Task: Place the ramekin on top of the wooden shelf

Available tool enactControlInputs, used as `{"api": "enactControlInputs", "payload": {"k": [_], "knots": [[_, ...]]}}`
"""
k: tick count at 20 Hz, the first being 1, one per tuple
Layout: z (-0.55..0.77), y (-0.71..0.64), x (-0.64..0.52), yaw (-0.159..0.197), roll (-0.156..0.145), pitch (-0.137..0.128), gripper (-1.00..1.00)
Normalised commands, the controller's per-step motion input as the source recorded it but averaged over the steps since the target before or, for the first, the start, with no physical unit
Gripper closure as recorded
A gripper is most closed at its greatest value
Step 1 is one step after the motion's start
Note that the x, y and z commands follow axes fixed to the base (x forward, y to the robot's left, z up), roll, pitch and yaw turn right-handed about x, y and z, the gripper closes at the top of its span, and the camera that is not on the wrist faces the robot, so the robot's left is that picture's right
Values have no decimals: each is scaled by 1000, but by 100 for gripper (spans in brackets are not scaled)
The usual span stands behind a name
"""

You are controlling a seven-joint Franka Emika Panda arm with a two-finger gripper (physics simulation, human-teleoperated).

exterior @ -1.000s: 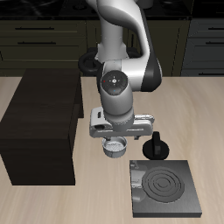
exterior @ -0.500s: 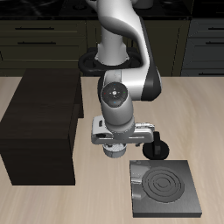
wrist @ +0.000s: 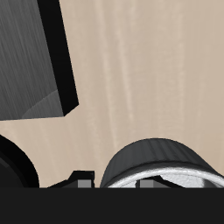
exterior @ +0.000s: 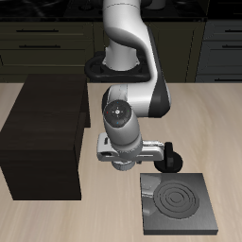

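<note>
the gripper (exterior: 123, 161) hangs over the small ribbed grey-white ramekin (wrist: 162, 164), near the table's middle; finger spread cannot be told. centre the rim between fingers before closing, clear of the dark boxy wooden shelf (exterior: 45, 123).

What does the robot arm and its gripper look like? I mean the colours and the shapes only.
The arm is made of rounded white segments with black bands at the joints. One joint shows a grey round cap with a small light mark in its middle. The gripper has a flat, pale grey body, wider than it is tall, with dark parts underneath. No cables or writing can be seen.
</note>
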Motion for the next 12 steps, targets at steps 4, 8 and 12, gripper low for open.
{"api": "enactControlInputs", "payload": {"k": [4,8,12], "knots": [[51,-207,38,5,-37,-3,100],[421,-86,-58,18,-15,-58,100],[351,-90,-62,55,-16,-41,100]]}}
